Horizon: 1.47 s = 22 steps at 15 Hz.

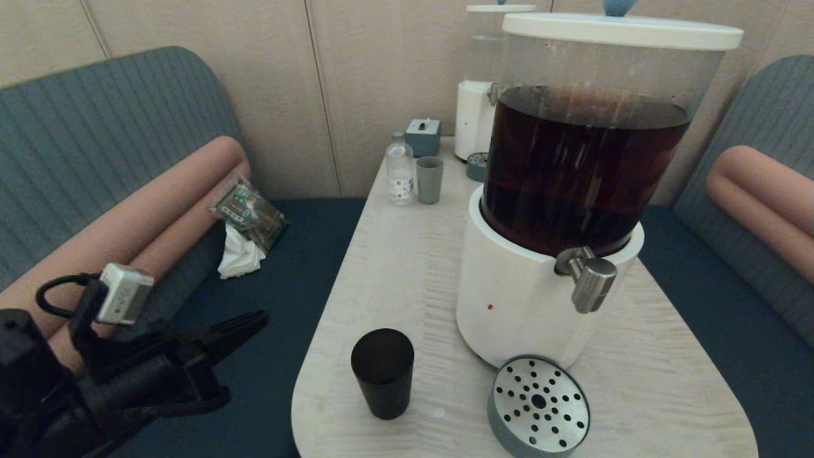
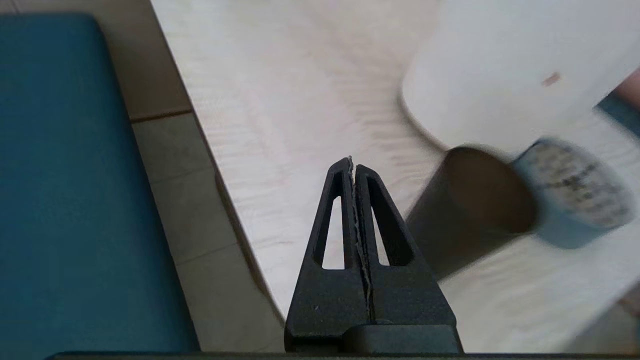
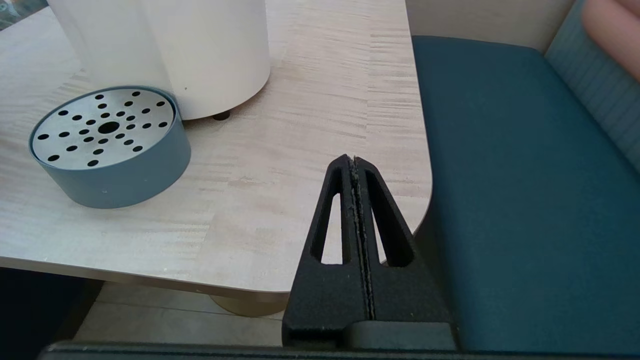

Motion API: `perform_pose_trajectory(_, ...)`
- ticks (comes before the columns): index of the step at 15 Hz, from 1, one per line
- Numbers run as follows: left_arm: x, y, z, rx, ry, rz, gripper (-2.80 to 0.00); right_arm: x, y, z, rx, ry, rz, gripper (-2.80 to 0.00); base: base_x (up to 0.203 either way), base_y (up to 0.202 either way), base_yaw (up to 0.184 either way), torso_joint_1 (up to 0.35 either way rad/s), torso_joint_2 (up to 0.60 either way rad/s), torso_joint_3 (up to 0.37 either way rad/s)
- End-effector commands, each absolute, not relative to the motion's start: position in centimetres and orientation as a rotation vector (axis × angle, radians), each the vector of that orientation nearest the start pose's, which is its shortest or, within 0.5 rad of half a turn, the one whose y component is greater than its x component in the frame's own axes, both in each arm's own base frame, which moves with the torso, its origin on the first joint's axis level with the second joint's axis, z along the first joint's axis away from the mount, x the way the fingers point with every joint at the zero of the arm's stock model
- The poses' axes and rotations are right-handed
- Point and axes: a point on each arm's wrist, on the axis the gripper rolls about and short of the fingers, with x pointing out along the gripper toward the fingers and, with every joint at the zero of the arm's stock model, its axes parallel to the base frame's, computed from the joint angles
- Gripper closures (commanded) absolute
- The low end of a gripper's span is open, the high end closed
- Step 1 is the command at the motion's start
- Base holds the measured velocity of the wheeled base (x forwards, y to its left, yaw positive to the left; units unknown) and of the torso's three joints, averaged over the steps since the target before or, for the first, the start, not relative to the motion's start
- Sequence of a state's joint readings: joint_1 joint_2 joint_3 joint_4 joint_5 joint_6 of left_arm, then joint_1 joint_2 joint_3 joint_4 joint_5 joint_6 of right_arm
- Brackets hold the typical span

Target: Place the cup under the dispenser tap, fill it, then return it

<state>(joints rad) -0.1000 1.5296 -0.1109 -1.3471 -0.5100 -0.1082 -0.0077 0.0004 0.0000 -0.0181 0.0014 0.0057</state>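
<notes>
The dark smoky cup (image 1: 383, 372) stands upright near the table's front left edge, left of the round drip tray (image 1: 538, 407); the left wrist view shows the cup (image 2: 465, 210) too. The brushed-steel dispenser tap (image 1: 588, 278) juts from the white base (image 1: 515, 299) of the big dispenser with brown liquid, above and behind the tray. My left gripper (image 1: 257, 318) hovers left of the table edge, apart from the cup, shut and holding nothing (image 2: 353, 162). My right gripper (image 3: 353, 160) is shut and empty over the table's near right corner; the head view does not show it.
A grey-green cup (image 1: 430, 179), a small bottle (image 1: 400, 168) and a grey box (image 1: 423, 137) stand at the table's far end by a second clear-tank dispenser (image 1: 480, 95). Blue bench seats flank the table (image 1: 407, 267); a packet and tissue (image 1: 245, 222) lie on the left seat.
</notes>
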Motion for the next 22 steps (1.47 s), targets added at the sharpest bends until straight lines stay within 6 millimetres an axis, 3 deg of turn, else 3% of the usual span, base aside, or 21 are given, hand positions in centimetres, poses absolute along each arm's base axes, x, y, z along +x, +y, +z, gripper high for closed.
perform_pose_trajectory(1,20.3,-3.2,10.1,-0.125,0.187,-0.624,0.0,-2.3,0.0,7.6,0.008,-0.015,-0.006,0.0,0.0,0.0,0.0,0.0,0.0,0.0)
perform_pose_trajectory(7,18.7,-3.2,9.9,-0.113,0.189,-0.724,0.0,-2.3,0.0,7.6,0.006,-0.015,-0.006,0.0,0.0,0.0,0.0,0.0,0.0,0.0)
perform_pose_trajectory(8,18.6,-3.2,9.8,-0.106,0.191,-0.732,-2.8,-2.3,0.0,7.6,0.006,-0.015,-0.006,0.0,0.0,0.0,0.0,0.0,0.0,0.0)
perform_pose_trajectory(13,18.4,-3.3,9.8,-0.108,0.19,-0.803,-2.8,-2.2,0.0,7.6,0.006,-0.014,-0.006,0.0,0.0,0.0,0.0,0.0,0.0,0.0)
perform_pose_trajectory(18,17.6,-3.3,11.2,-0.095,0.12,-0.804,-2.8,-2.3,0.0,7.6,0.006,-0.015,-0.006,0.0,0.0,0.0,0.0,0.0,0.0,0.0)
perform_pose_trajectory(22,17.3,-3.6,11.1,-0.097,0.129,-1.049,-2.8,-2.2,0.0,7.6,0.006,-0.014,-0.006,0.0,0.0,0.0,0.0,0.0,0.0,0.0)
